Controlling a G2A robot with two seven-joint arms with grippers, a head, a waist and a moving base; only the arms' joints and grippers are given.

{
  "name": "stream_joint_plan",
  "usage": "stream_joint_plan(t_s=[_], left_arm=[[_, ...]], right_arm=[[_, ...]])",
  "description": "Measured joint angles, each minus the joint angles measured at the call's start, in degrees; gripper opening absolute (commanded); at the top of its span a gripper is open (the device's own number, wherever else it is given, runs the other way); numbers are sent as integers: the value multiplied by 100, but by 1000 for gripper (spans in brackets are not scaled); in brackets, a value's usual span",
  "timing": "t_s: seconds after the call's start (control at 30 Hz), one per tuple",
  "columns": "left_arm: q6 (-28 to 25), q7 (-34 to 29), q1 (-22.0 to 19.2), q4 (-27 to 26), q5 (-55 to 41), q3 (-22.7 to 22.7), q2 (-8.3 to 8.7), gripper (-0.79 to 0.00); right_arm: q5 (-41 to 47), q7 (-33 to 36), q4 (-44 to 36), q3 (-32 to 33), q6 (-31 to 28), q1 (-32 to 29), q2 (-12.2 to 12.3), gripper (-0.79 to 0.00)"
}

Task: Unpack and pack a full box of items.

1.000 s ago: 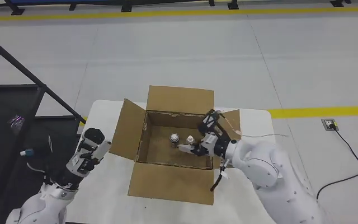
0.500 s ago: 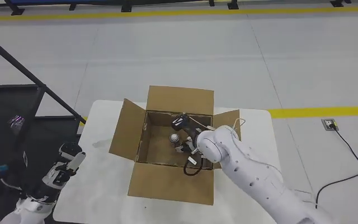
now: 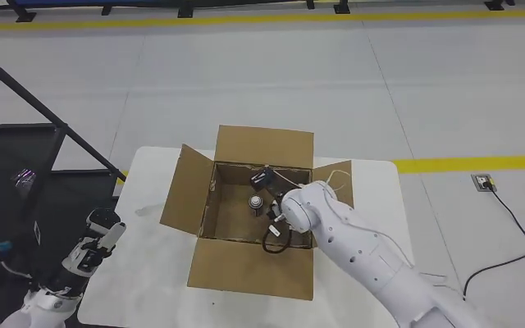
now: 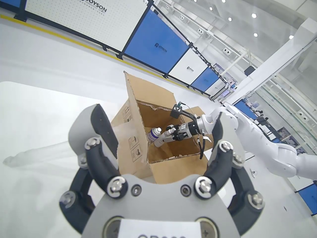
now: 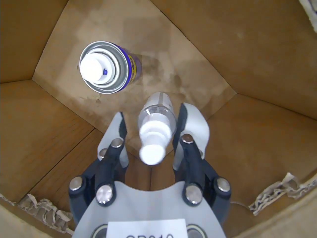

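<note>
- the cardboard box (image 3: 264, 146) stands open in the middle of the white table (image 3: 156, 246), all four flaps folded outward and the torn edges of its rim showing in the right wrist view.
- two things stand on the box floor: a spray can (image 5: 102, 70) with a white nozzle and a blue label, and a small clear bottle (image 5: 156, 122) with a white cap.
- both stand upright, just beside each other and not touching. in the top view the spray can (image 3: 256, 202) sits near the middle of the floor.
- the right arm bends down over the box's right wall, and the right gripper (image 5: 152, 111) is inside the box, lowered around the small clear bottle.
- its pincer is spread. one finger lies against or right at the bottle's side, the other stands off it with a clear gap, so the bottle sits between the fingers but is not pinched.
- the left wrist view shows the same from the side: the right gripper (image 4: 174, 134) at the bottle (image 4: 163, 137), the spray can (image 4: 154, 134) next to it.
- a black cable loop (image 3: 275, 242) hangs from the right arm over the box's near side.
- the left gripper (image 4: 158, 117) hangs by the table's left edge, well apart from the box, aimed toward it. its pincer is spread wide and holds nothing.
</note>
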Motion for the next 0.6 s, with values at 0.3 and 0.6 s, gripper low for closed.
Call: stream_joint_plan(t_s=[0.3, 0.6], left_arm=[[0, 0, 0, 0, 0, 0, 0, 0], [0, 0, 0, 0, 0, 0, 0, 0]], right_arm=[[-571, 343, -1482, 612, 434, -427, 235, -785], [-2363, 807, -4936, 2469, 910, -2092, 828, -785]])
